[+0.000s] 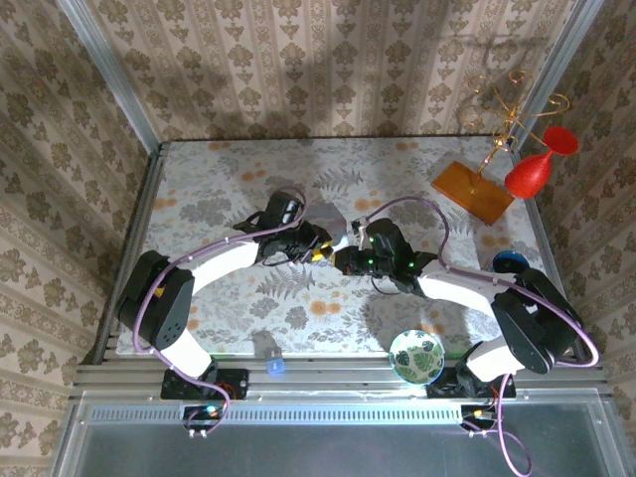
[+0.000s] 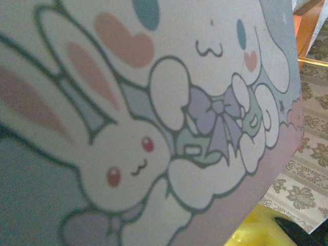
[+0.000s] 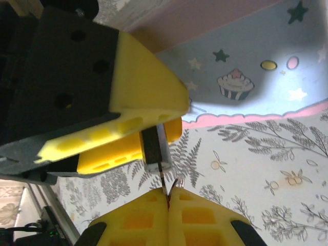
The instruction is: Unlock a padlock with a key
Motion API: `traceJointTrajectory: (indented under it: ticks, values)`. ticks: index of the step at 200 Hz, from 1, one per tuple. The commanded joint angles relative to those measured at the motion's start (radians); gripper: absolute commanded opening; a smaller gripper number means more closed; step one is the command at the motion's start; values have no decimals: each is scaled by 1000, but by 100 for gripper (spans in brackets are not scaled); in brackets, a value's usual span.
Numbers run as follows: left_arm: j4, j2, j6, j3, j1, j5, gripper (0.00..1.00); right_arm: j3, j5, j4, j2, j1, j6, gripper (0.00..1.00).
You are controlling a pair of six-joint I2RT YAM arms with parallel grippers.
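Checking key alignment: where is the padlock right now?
In the right wrist view, the padlock sits centre frame, clamped in the left gripper, just above the key held by the right gripper.

A cartoon-printed tin box sits mid-bench. Right of the box and farther back are an orange wooden base with a gold wire stand, and a red goblet. A blue cap lies right of the box, and a leaf-patterned bowl sits nearer and to the right.

Floral table (leaf print) with tin box, orange board, blue cap.
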Motion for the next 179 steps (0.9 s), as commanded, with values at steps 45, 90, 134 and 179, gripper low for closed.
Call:
traceJointTrajectory:
  ticks: [45,90,134,179]
  values:
    - [29,11,7,2,-21,67,0,72,-98,109,83,-47,12,0]
    - [58,-4,10,-14,-15,54,0,-16,-200,327,106,-104,195,0]
    - [85,-18,26,-15,-6,41,0,-65,-337,691,246,-147,493,0]
    - [120,-26,28,-24,-1,40,0,-56,-381,1045,432,-148,733,0]
